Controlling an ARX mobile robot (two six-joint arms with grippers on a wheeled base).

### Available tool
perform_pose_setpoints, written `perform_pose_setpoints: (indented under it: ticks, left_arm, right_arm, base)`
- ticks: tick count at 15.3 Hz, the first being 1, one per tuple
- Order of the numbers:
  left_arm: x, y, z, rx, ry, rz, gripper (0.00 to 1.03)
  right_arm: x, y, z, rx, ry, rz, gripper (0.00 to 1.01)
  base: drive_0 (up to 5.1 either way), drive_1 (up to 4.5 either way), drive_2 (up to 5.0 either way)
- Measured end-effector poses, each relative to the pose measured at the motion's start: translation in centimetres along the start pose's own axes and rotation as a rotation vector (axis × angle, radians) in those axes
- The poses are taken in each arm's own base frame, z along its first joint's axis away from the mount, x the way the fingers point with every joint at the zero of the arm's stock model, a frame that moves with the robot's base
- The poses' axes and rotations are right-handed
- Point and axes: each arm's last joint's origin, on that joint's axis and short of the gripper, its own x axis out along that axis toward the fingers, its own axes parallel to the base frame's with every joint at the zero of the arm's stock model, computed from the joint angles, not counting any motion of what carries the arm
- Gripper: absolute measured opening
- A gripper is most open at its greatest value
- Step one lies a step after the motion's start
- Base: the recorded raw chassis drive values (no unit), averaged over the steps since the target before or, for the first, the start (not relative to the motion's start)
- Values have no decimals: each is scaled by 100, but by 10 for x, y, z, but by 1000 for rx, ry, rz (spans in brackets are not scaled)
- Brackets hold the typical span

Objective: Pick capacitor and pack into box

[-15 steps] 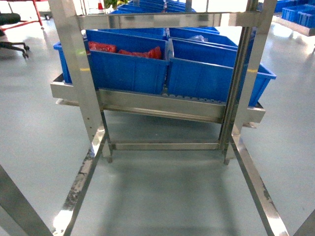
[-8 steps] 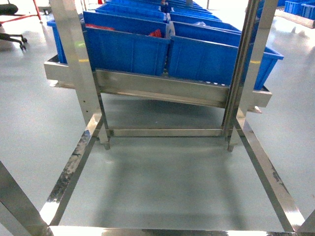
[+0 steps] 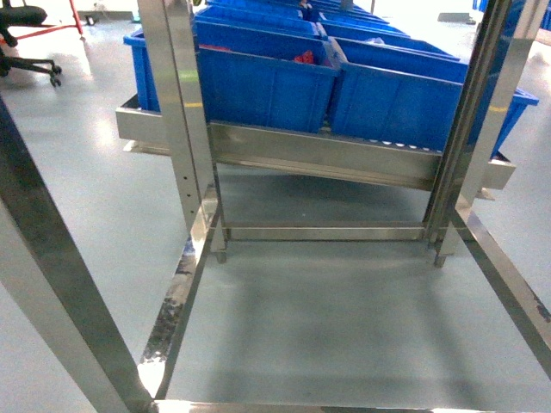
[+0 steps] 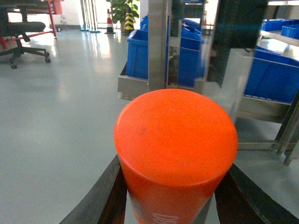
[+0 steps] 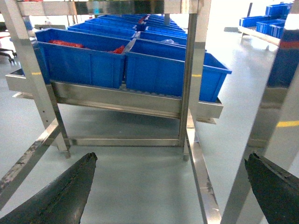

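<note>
Capacitor [image 4: 176, 154], orange with unreadable white lettering, clamped in left gripper [image 4: 175, 196]; right gripper [image 5: 173, 186] jaws apart before blue bins [image 5: 126, 65].

One orange capacitor [image 4: 175, 149], two front blue bins [image 3: 267, 82]

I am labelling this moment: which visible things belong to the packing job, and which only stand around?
Job:
- orange capacitor, held in left end effector
- right end effector, open, empty

Standing around:
- blue bins
- steel rack
- office chair
- traffic cone

The box is not in view.
</note>
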Motion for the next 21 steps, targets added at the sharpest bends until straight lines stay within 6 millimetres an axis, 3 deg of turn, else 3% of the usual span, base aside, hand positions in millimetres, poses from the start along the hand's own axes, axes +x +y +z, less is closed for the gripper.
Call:
perform_pose_setpoints:
  ticks: [2,21]
  left_arm:
    - [0,0,0,0,2,0,41]
    - [0,0,0,0,0,0,41]
  right_arm:
    - [0,0,0,0,-1,0,98]
    - [0,0,0,0,-3,0,98]
  base:
    - [0,0,0]
    - [-492,253,253]
